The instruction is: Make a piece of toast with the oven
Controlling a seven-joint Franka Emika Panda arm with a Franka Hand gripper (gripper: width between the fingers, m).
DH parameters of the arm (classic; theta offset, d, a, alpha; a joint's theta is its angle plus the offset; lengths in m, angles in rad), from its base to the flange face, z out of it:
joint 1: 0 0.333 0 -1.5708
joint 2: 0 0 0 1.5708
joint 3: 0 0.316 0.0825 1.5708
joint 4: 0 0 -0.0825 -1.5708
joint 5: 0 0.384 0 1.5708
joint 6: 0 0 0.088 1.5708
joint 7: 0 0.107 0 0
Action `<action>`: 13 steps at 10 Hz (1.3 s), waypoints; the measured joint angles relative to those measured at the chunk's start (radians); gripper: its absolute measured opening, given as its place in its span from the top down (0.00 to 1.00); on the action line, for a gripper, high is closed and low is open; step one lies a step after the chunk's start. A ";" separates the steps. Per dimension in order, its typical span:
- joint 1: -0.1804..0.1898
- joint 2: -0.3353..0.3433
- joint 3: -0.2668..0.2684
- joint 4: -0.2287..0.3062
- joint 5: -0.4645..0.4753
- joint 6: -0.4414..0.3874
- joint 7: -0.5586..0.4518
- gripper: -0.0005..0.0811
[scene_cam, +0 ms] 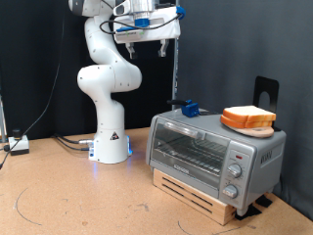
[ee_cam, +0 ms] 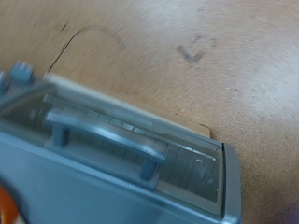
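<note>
The silver-grey oven (scene_cam: 210,149) stands on a low wooden pallet at the exterior view's right, its glass door shut. Two stacked slices of bread lie on top of the oven, near the knob side. My gripper (scene_cam: 156,41) hangs high above the oven's left end, well clear of it and holding nothing that shows. In the wrist view I look down on the oven (ee_cam: 121,177) with its door handle (ee_cam: 107,140). An orange sliver of the bread's crust (ee_cam: 5,201) shows at the frame's edge. My fingers do not show there.
A small blue object (scene_cam: 189,109) sits on the oven's top at its far left. The oven's knobs (scene_cam: 235,171) are on its front right panel. A black stand (scene_cam: 266,93) rises behind the oven. The robot base (scene_cam: 110,147) stands on the brown table, with cables beside it.
</note>
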 joint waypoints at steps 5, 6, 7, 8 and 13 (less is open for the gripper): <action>0.116 -0.027 -0.066 -0.023 0.016 0.009 -0.376 0.01; 0.132 -0.028 -0.073 -0.020 0.035 -0.020 -0.457 0.01; 0.166 -0.028 -0.099 -0.018 0.054 -0.036 -0.567 0.01; 0.200 -0.021 -0.132 -0.020 0.068 -0.036 -0.684 0.01; 0.276 0.029 -0.221 -0.026 0.112 -0.011 -0.911 0.01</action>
